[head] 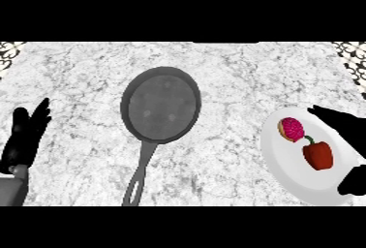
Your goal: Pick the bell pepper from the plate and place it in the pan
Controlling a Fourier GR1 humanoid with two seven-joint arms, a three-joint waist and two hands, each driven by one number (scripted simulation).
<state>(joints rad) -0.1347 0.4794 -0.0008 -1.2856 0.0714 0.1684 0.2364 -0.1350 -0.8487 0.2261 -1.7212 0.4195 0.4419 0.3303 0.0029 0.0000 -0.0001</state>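
The right robot hand (346,127) hangs released over the plate (289,175), with the bell pepper (318,155) just left of it beside a pink doughnut (292,129). Farther left, the pan (160,104) sits on the table (236,72). The left robot hand (25,135) rests open.

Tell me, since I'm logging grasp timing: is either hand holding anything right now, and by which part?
Nothing is held. The right hand is open over the plate, apart from the bell pepper. The left hand rests open at the left edge.
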